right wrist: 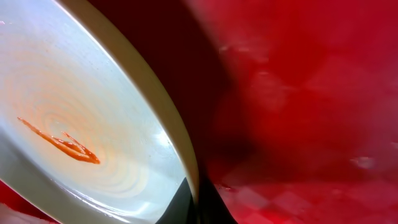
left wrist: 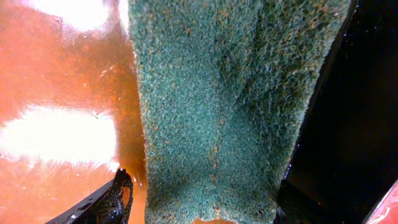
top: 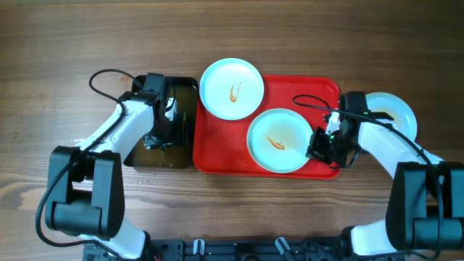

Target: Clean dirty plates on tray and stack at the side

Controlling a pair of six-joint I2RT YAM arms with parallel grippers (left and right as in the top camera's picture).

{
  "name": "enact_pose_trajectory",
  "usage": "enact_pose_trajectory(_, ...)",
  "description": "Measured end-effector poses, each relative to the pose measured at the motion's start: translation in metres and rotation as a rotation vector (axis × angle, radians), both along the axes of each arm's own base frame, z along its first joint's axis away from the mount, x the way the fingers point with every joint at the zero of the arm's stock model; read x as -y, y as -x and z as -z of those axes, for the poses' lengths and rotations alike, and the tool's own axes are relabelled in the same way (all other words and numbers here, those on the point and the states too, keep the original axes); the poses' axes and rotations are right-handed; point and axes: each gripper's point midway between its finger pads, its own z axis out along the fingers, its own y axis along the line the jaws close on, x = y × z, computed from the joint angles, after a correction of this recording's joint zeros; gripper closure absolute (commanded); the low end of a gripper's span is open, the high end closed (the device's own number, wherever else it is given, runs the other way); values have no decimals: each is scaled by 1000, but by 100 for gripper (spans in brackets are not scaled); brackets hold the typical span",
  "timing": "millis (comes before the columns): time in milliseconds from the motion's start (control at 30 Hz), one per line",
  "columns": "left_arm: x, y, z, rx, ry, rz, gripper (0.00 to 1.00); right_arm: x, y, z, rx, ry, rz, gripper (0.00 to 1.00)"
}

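Observation:
The red tray point(top: 217, 156) holds two pale plates with orange sauce streaks. One plate point(top: 231, 88) lies over the tray's far left rim. The other plate point(top: 279, 140) is at centre right. My right gripper point(top: 320, 146) is shut on that plate's right rim, and the right wrist view shows the fingers point(right wrist: 198, 202) pinching the rim, with the plate point(right wrist: 93, 112) tilted above the tray floor point(right wrist: 298, 93). A third plate point(top: 397, 110) sits on the table right of the tray, partly hidden by my right arm. My left gripper point(top: 161, 132) is open in the black tray, its fingers point(left wrist: 202, 202) astride the green sponge point(left wrist: 224, 106).
The black tray point(top: 185, 90) stands against the red tray's left side. It holds brownish water point(left wrist: 62, 74), and its dark wall point(left wrist: 354, 124) is just right of the sponge. The wooden table point(top: 72, 43) lies all around.

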Motion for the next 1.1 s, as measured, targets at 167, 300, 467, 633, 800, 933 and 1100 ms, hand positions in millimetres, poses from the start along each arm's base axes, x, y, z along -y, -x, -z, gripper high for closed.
enact_pose_trajectory(167,3,-16,-1,67,11,0,35,-26,-12,-1,89,-6,-103,96)
enact_pose_trajectory(300,6,-38,-5,157,26,0,46,-26,-12,-1,90,-6,-103,96)
enact_pose_trajectory(467,8,-47,-7,192,32,-1,92,-26,-12,-1,90,-6,-103,96)
enact_pose_trajectory(633,7,-45,-4,192,32,-3,70,-26,-12,-1,90,-6,-103,96)
enact_pose_trajectory(800,5,-30,7,179,30,-3,63,-26,-13,-1,90,-6,-103,96)
enact_pose_trajectory(933,5,-29,8,176,33,1,96,-26,-13,-1,90,-6,-103,96)
enact_pose_trajectory(1100,6,-27,8,172,41,-2,96,-26,-13,-1,90,-6,-103,96)
